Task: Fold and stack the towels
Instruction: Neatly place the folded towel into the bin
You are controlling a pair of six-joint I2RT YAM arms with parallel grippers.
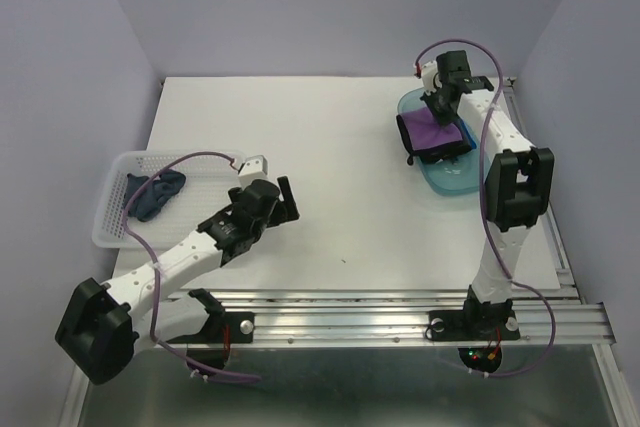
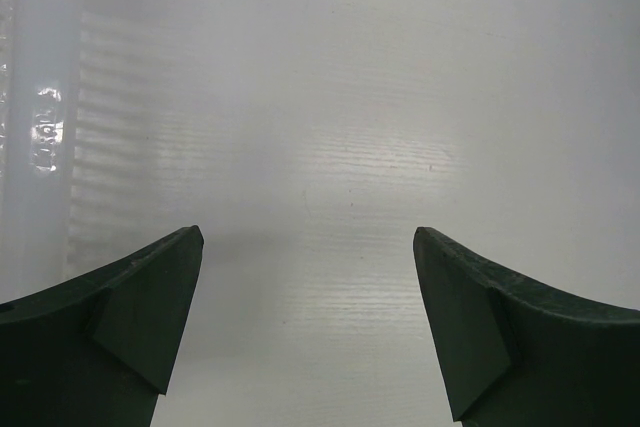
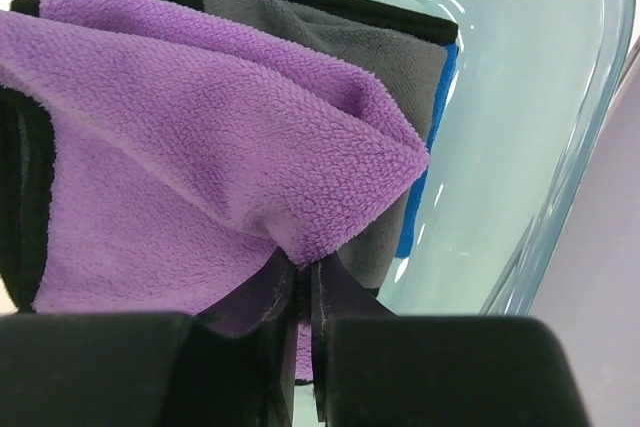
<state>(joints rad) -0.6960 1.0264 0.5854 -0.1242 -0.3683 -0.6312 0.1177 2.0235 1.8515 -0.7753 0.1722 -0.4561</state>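
Observation:
The purple towel (image 1: 428,133) lies on top of a stack in the teal tray (image 1: 452,178) at the back right. My right gripper (image 1: 440,104) is shut on a fold of the purple towel (image 3: 200,147), pinching it between its fingertips (image 3: 285,282). Under it lie a grey towel (image 3: 330,32) with black edging and a bright blue towel (image 3: 440,97), of which only an edge shows. A dark navy towel (image 1: 155,192) lies crumpled in the white basket (image 1: 118,229) at the left. My left gripper (image 1: 284,197) is open and empty over bare table (image 2: 310,247).
The right arm's links (image 1: 512,187) stand just right of the teal tray. The tray's glossy wall (image 3: 560,147) curves close around the stack. The basket's edge (image 2: 30,127) shows at the left of the left wrist view. Metal rails (image 1: 400,312) run along the table's near edge.

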